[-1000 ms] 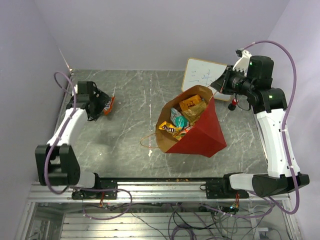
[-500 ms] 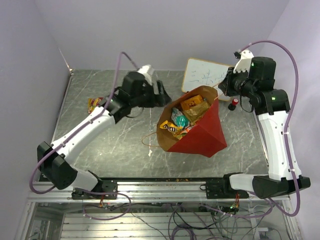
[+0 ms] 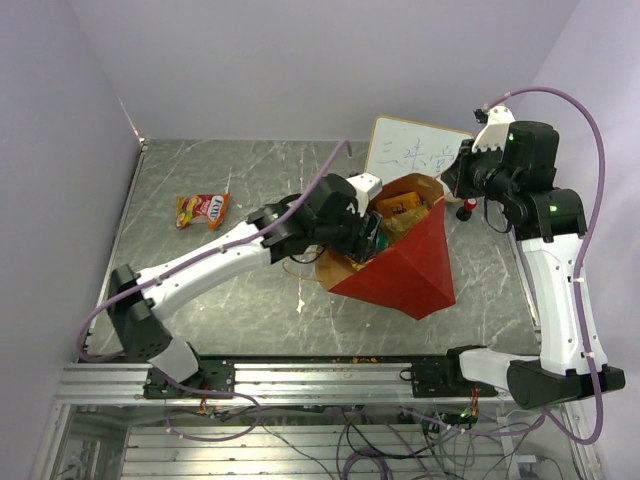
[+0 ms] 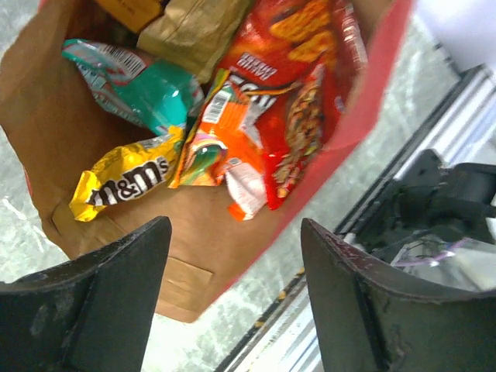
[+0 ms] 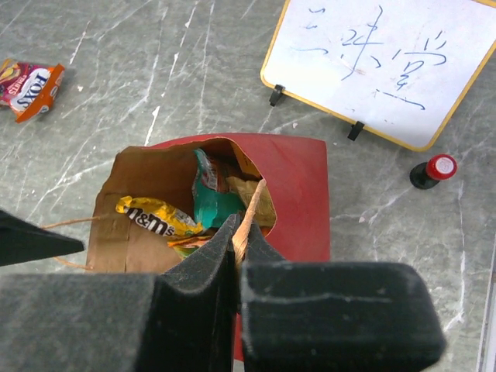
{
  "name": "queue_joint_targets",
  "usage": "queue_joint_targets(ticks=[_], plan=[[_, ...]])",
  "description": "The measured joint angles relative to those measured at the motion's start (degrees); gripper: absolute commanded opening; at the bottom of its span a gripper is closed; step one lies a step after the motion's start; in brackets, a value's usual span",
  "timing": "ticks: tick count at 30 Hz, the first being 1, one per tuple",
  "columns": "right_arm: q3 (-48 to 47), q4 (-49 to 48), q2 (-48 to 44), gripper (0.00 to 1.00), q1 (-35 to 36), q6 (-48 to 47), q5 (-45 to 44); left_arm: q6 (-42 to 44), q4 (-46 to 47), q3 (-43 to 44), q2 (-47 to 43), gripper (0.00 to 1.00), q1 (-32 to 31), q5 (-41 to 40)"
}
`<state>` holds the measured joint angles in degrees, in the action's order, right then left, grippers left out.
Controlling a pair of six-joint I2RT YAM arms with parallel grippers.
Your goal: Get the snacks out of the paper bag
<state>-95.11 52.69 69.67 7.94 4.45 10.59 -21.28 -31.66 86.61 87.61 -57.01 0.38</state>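
The paper bag [image 3: 405, 272], red outside and brown inside, lies tilted with its mouth facing left. My right gripper [image 3: 447, 186] is shut on its upper cord handle and holds the mouth open. Inside lie a yellow M&M's pack [image 4: 124, 174], a teal pack [image 4: 136, 85], an orange pack [image 4: 221, 143], a red chip bag [image 4: 302, 101] and a tan bag [image 4: 198, 31]. My left gripper [image 3: 366, 240] is open and empty just above the bag's mouth [image 4: 232, 267], over the snacks and touching none. One red-orange packet [image 3: 202, 210] lies on the table at the far left.
A small whiteboard [image 3: 415, 150] stands behind the bag. A red-capped black marker [image 3: 466, 210] stands right of the bag, below my right gripper. The bag's other cord handle [image 3: 295, 280] lies on the grey table to its left. Walls close the table at back and sides.
My left arm swung from the far left of the table, where a packet now lies, across to the bag's mouth. My right gripper kept hold of the bag's upper cord handle.
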Motion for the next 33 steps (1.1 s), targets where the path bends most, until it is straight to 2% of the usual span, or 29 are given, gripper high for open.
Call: queue_joint_targets(ticks=[2, 6, 11, 18, 22, 33], plan=[[0.0, 0.0, 0.0, 0.0, 0.0, -0.02, -0.13, 0.83, -1.6, 1.36, 3.32, 0.71, 0.02, -0.63], [-0.02, 0.0, 0.0, 0.0, 0.0, -0.07, -0.35, 2.43, -5.27, 6.14, 10.51, 0.71, 0.17, -1.92], [-0.02, 0.11, 0.0, 0.0, 0.0, -0.46, -0.76, 4.66, -9.66, 10.56, 15.45, 0.67, 0.17, -4.72], [0.02, 0.37, -0.15, 0.0, 0.0, -0.59, -0.79, 5.64, -14.08, 14.34, 16.94, 0.75, 0.24, -13.03], [0.09, 0.37, -0.17, 0.0, 0.0, -0.55, -0.74, 7.41, -17.86, 19.47, 21.35, 0.76, 0.5, -19.63], [0.13, 0.42, -0.22, 0.0, 0.0, -0.52, -0.55, 9.42, -17.7, 18.18, 24.92, 0.73, 1.05, -21.0]])
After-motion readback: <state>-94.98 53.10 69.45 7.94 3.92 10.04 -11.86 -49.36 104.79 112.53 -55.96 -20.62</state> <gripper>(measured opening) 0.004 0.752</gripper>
